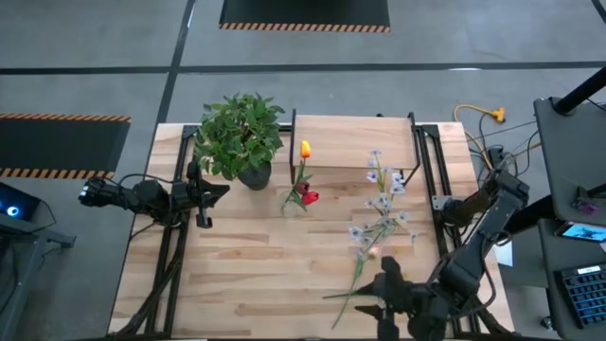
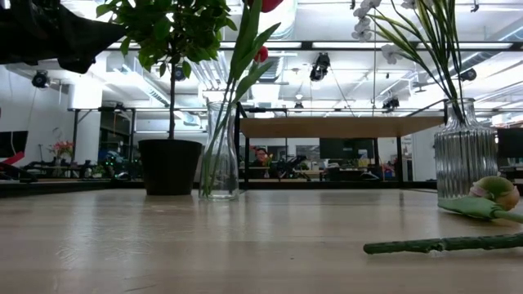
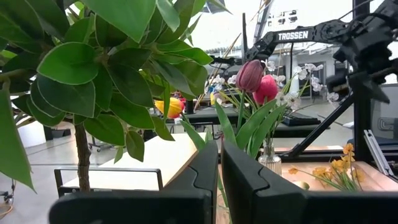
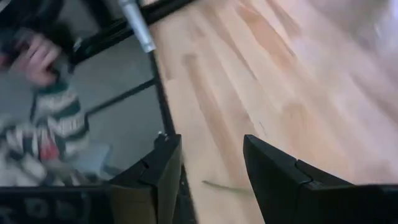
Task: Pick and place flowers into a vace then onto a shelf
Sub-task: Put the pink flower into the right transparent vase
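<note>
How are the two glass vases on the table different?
The plain vase has smooth glass with a narrow neck, while the ribbed vase has ridges up its sides. The plain vase holds tulips, red and yellow with broad green leaves; the ribbed vase holds pale white sprigs with thin leaves. From above, the plain vase stands beside the potted plant and the ribbed vase nearer the right arm. Both are clear, upright and on the table.

A bushy leafy plant (image 1: 240,133) in a dark pot (image 2: 170,167) stands at the far left of the slatted wooden counter (image 1: 246,275). Beyond it lie grey floor, striped mats (image 1: 305,13) and a yellow cable (image 1: 481,116).
</note>
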Robot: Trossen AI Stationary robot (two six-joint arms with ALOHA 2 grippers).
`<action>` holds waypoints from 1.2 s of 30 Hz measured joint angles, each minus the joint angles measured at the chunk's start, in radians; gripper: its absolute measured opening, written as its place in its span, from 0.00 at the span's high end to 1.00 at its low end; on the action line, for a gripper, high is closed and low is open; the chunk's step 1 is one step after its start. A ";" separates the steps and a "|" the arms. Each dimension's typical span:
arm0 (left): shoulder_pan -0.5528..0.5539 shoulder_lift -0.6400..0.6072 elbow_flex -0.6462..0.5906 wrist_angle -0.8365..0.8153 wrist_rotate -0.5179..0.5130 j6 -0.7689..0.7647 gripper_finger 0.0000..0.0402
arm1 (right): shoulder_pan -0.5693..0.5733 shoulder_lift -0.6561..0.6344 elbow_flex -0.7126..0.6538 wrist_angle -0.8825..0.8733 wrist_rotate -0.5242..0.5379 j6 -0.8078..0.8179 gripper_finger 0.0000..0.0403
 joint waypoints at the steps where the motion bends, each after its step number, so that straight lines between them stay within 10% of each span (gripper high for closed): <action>1: 0.000 0.000 -0.001 0.000 0.000 -0.003 0.99 | -0.001 0.003 0.000 -0.020 0.000 0.083 0.59; 8: 0.000 0.000 -0.004 -0.001 0.000 -0.004 0.99 | -0.018 0.050 0.000 -0.231 -0.073 0.776 0.61; 14: 0.000 0.000 -0.006 0.000 0.000 -0.004 0.99 | -0.025 0.102 0.000 -0.379 -0.381 1.219 0.64; 36: 0.000 0.000 -0.002 0.013 0.000 0.075 0.99 | -0.101 0.117 -0.008 -0.396 -0.437 1.243 0.68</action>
